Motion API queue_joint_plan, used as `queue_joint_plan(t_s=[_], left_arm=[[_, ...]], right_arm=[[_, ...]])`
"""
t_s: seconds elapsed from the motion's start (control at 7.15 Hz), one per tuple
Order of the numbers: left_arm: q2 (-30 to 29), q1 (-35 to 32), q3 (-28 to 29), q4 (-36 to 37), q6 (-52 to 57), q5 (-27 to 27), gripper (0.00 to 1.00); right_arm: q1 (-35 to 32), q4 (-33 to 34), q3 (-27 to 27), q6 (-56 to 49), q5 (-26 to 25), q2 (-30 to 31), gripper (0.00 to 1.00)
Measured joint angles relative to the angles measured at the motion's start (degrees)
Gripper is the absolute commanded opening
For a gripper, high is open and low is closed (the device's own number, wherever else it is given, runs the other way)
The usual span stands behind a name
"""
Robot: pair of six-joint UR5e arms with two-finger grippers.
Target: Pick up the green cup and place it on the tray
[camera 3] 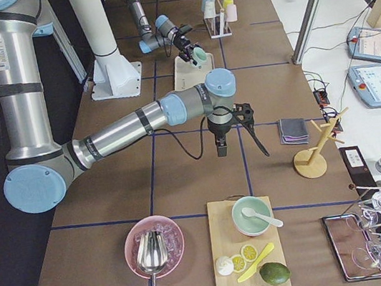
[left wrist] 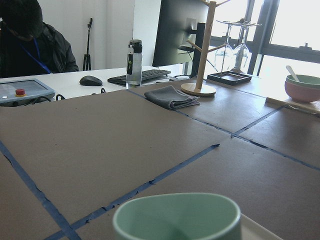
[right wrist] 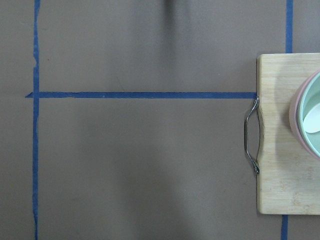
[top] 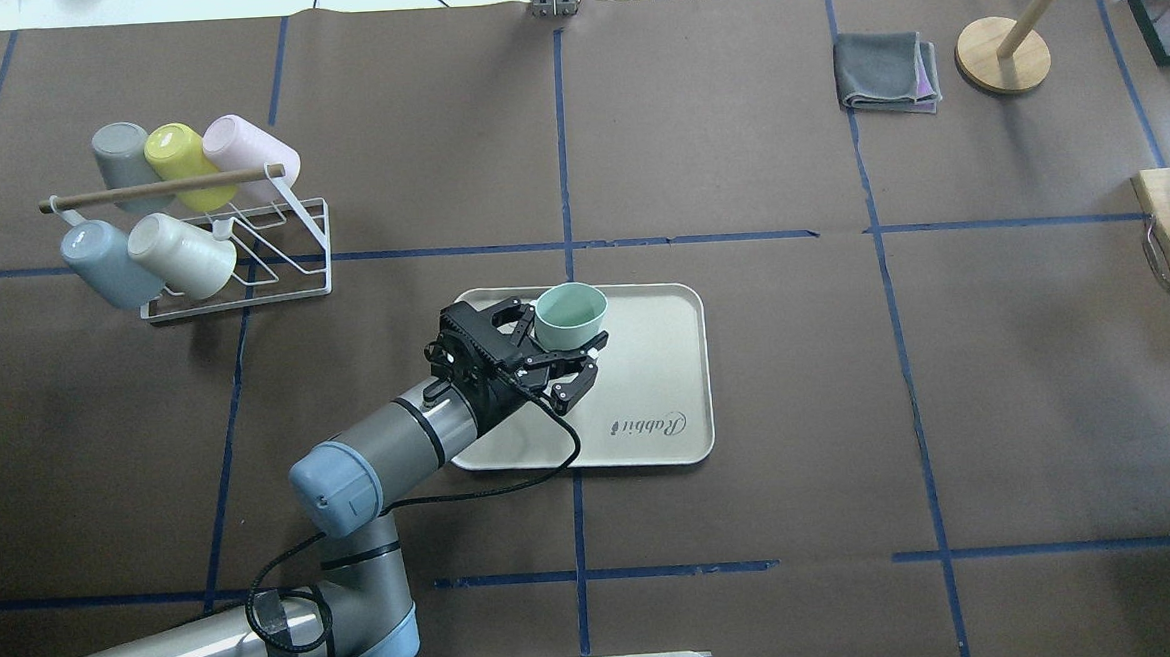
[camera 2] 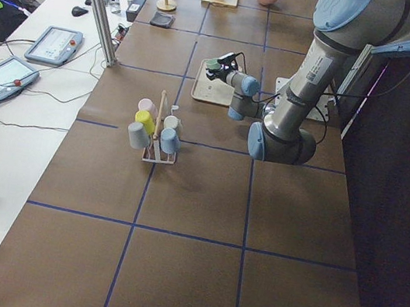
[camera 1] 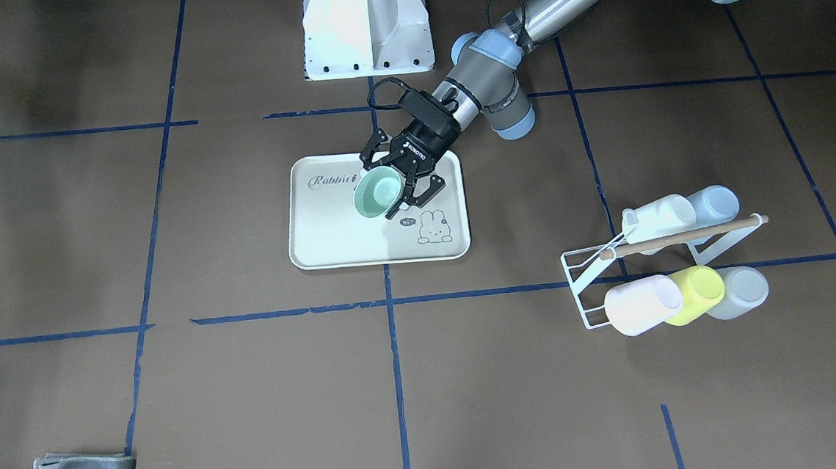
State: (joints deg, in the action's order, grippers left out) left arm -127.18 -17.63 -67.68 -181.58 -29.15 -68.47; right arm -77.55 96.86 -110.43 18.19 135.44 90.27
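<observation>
The green cup point(camera 1: 375, 197) is upright over the middle of the cream "Rabbit" tray point(camera 1: 337, 233), also seen from overhead as cup point(top: 569, 309) and tray point(top: 647, 365). My left gripper point(camera 1: 381, 192) reaches in low from the robot's side, with its pads against opposite sides of the cup. I cannot tell if the cup's base touches the tray. The left wrist view shows the cup's rim point(left wrist: 175, 215) close below the camera. My right gripper point(camera 3: 236, 136) hangs over bare table near a cutting board, and it is open.
A white wire rack point(top: 242, 276) holds several cups on the robot's left point(camera 1: 670, 261). A folded grey cloth point(top: 885, 72) and a wooden stand point(top: 1001, 46) sit at the far right. A cutting board point(right wrist: 285, 135) with a bowl lies under the right wrist.
</observation>
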Motion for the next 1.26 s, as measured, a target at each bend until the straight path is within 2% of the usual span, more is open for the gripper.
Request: queue_joint_plan(t_s=[0.14, 0.56, 0.98, 1.26], left_arm=[[-0.4, 0.0, 0.5, 0.0, 0.0, 0.0, 0.62], [-1.2, 0.0, 1.0, 2.6, 0.4, 0.1, 0.9], [-1.5, -0.1, 0.9, 4.6, 0.6, 0.1, 0.99], [-1.5, -0.3, 0.6, 4.8, 0.6, 0.1, 0.99]], right_arm=[[0.0, 0.0, 0.0, 0.0, 0.0, 0.0, 1.0], [-0.1, 0.0, 0.1, 0.0, 0.0, 0.2, 1.0], [-0.1, 0.0, 0.2, 0.0, -0.1, 0.5, 1.0], [-0.1, 0.1, 0.3, 0.0, -0.1, 0.5, 1.0]])
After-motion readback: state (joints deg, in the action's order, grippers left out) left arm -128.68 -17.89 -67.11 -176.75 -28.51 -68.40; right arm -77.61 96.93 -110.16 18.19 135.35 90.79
